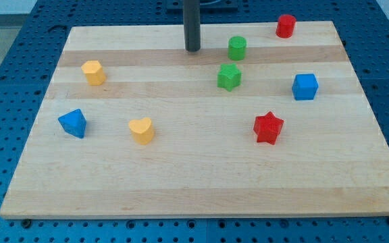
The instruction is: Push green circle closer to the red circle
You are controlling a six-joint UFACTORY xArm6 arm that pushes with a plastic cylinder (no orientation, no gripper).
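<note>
The green circle [237,48] stands near the view's top, right of centre. The red circle [286,25] stands at the view's top right, up and to the right of the green circle, with a gap between them. My tip [192,50] rests on the board to the left of the green circle, about a block's width away and not touching it. The dark rod rises straight up out of the view's top.
A green star [229,77] lies just below the green circle. A blue cube [304,86] and a red star [268,127] are on the right. A yellow block [94,72], a blue block [73,123] and a yellow heart [141,130] are on the left. The wooden board [194,189] lies on a blue pegboard.
</note>
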